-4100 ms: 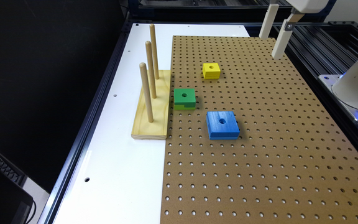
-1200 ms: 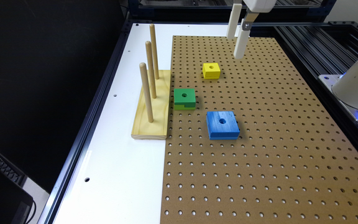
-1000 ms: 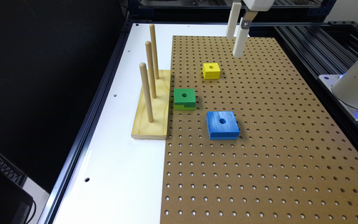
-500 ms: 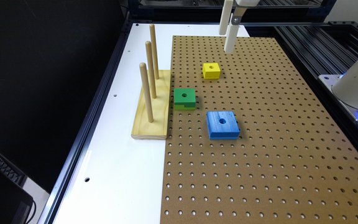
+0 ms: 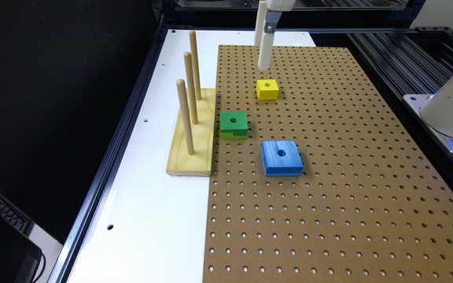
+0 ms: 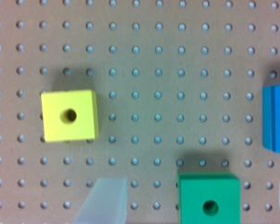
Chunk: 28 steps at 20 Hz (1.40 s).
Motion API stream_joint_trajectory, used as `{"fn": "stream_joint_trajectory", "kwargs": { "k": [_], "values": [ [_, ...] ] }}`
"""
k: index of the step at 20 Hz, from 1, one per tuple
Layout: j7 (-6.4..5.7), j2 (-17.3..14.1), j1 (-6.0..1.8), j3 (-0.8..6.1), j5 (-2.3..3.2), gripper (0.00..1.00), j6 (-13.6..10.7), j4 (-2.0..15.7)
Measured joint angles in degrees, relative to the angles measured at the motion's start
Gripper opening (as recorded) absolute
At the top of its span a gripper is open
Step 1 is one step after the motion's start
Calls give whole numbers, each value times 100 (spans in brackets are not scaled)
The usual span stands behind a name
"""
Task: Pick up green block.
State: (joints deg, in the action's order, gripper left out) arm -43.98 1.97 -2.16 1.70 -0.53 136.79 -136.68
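Note:
The green block (image 5: 233, 124) lies flat on the brown pegboard (image 5: 328, 188), close to the wooden peg stand; it is dark green on top with a round centre hole and a lighter lower layer. My gripper (image 5: 264, 65) hangs in the air over the far part of the board, just beyond the yellow block (image 5: 267, 89) and well away from the green block. In the wrist view the green block (image 6: 209, 198) sits between my two translucent fingertips (image 6: 105, 203), which stand wide apart with nothing held. The gripper (image 6: 193, 205) is open.
A larger blue block (image 5: 281, 157) lies nearer than the green one, toward the exterior view's right. The peg stand (image 5: 193, 133) with three upright dowels borders the board on the exterior view's left. The robot base (image 5: 452, 106) stands off the board's right edge.
My gripper has travelled toward the exterior view's left along the far end of the board, now hovering behind the yellow block. The blocks have not moved.

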Motion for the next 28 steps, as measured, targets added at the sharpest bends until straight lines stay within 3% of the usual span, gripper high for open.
{"fn": "stream_joint_trajectory", "kwargs": {
  "k": [11, 16, 28],
  "values": [
    [0, -18, 1, 5, -1, 100, 0, 14],
    [-76, -18, 8, 106, -5, 100, 0, 50],
    [-92, -141, 8, 151, -6, 100, 48, 72]
  ]
}}
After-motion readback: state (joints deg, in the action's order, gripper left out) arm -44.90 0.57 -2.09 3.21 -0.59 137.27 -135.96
